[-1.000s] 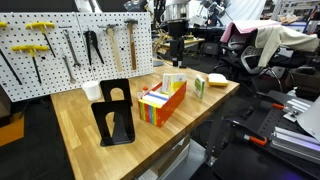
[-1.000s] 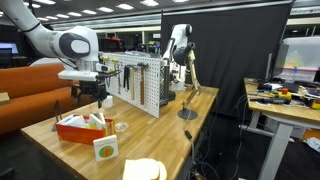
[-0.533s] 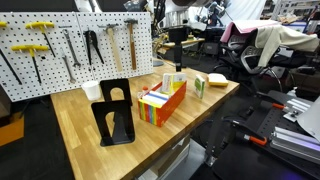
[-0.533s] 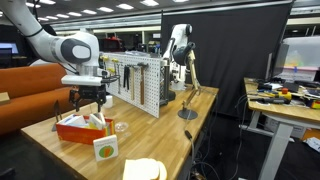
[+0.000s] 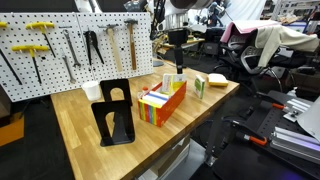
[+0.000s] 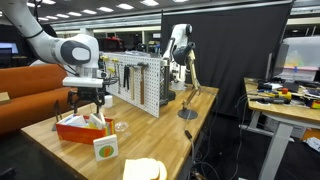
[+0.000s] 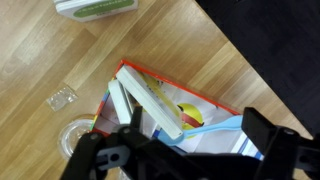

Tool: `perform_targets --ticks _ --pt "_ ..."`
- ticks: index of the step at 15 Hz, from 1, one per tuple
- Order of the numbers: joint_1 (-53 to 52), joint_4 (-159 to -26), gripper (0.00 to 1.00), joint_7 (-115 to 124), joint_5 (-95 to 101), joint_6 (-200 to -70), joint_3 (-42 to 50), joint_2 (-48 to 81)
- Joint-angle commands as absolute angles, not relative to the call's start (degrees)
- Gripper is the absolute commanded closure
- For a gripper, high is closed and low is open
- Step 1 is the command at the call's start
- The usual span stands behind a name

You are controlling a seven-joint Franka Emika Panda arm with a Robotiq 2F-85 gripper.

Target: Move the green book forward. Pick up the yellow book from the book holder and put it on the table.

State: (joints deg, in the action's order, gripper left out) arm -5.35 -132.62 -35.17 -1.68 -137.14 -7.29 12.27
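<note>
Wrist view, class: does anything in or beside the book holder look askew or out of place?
In the book holder, a pale book seems to lean slanted, not upright. A crumpled clear wrapper lies loose on the table.

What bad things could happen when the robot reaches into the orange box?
The open tool hangs above the book holder, where the books lean close together; it might pinch two at once or snag the wall. The green book stands upright close by, so a bump could tip it over.
</note>
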Motion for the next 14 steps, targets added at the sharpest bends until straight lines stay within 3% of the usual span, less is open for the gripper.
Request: perform_targets --ticks 1,14 --pt "-3.6 -130.9 0.00 -43.0 -2.4 -135.2 -9.3 14.3" --pt "-3.1 -126.0 0.00 -51.5 -2.0 -131.5 -10.0 19.3"
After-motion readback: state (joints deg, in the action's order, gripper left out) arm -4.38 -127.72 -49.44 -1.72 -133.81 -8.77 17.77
